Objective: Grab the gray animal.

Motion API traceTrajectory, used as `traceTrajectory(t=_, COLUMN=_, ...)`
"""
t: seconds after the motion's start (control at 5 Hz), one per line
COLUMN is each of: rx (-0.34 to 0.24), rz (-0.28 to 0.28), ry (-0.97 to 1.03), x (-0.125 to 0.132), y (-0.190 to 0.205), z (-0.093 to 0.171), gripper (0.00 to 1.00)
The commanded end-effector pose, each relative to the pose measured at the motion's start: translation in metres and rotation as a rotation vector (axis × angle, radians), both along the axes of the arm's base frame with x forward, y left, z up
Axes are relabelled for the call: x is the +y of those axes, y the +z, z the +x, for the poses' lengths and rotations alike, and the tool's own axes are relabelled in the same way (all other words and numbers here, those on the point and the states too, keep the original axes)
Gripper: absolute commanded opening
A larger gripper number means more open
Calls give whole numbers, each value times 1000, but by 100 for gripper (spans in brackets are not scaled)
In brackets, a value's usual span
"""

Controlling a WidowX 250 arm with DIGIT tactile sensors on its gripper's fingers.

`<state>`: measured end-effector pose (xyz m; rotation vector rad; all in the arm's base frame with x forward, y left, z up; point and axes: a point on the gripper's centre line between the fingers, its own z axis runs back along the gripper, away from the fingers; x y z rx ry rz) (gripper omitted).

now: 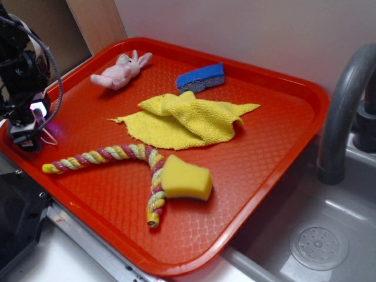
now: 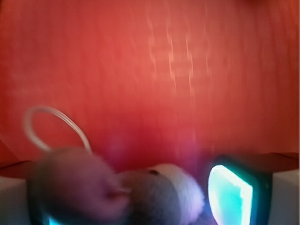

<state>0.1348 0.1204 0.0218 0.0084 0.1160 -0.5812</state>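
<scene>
In the wrist view the gray animal [image 2: 140, 194] fills the space between my fingers, blurred, with its white ring loop [image 2: 51, 124] sticking out to the left. The lit right finger pad [image 2: 229, 197] stands a narrow gap away from the plush, and the plush covers the left finger. My gripper [image 1: 26, 138] hangs low over the left edge of the red tray [image 1: 264, 176], fingers wide apart. In the exterior view only the white loop [image 1: 50, 138] shows beside the gripper, and the arm hides the toy's body.
On the tray lie a pink plush bunny [image 1: 120, 72], a blue sponge [image 1: 201, 77], a yellow cloth [image 1: 185, 119], a braided rope toy [image 1: 117, 160] and a yellow sponge [image 1: 185, 180]. A gray faucet [image 1: 343, 111] and a sink [image 1: 317, 241] stand at the right.
</scene>
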Motion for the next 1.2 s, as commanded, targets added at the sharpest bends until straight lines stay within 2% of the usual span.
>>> traceTrajectory(t=0.0, rx=49, rz=54, ry=85, x=28, y=-14, z=-2, gripper=53)
traceTrajectory(t=0.2, rx=40, rz=48, ry=71, x=24, y=-9, z=-1, gripper=0)
traceTrajectory(t=0.4, rx=27, rz=58, ry=42, x=19, y=-3, z=0, gripper=0)
traceTrajectory(t=0.6, rx=5, rz=77, ry=95, x=7, y=22, z=14, gripper=0)
traceTrajectory(t=0.8, rx=-25, rz=82, ry=196, x=-24, y=72, z=46, gripper=0)
traceTrajectory(t=1.0, rx=-42, rz=61, ry=285, x=-59, y=124, z=64, gripper=0)
